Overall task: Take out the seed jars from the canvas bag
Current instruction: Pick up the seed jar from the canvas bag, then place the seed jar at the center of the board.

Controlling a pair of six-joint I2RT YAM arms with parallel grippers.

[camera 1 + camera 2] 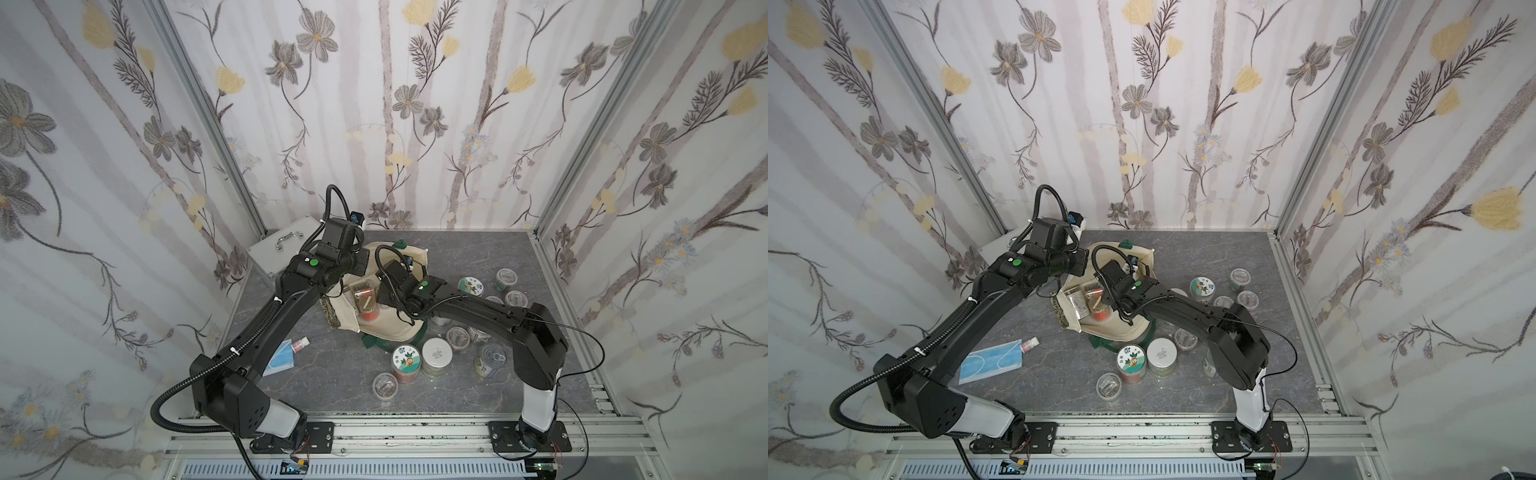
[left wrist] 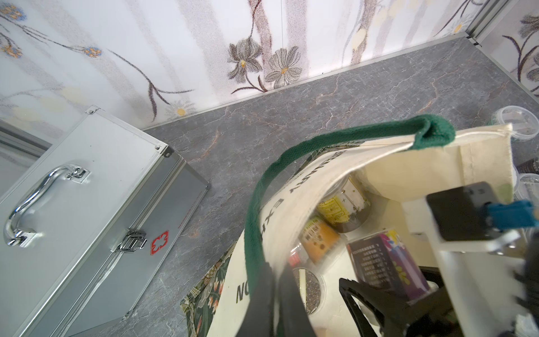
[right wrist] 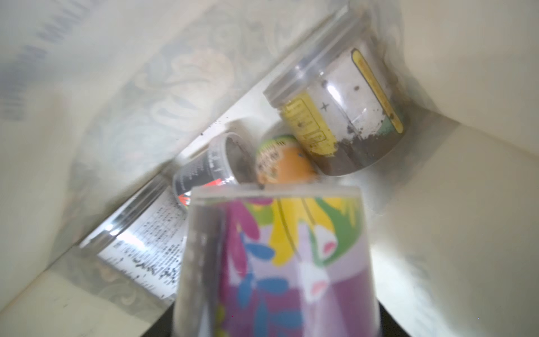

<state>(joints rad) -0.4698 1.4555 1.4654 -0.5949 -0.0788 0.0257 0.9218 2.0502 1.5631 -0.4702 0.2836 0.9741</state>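
Purple-flowered jar pinched by the right gripper inside the canvas bag.
Extraction is under way: left gripper, pressed shut on the bag's green handle, holds the mouth open mid-tabletop; right arm reaches left, wrist dipped in. Next, lift clear of the rim toward the seed jars already out, near right.
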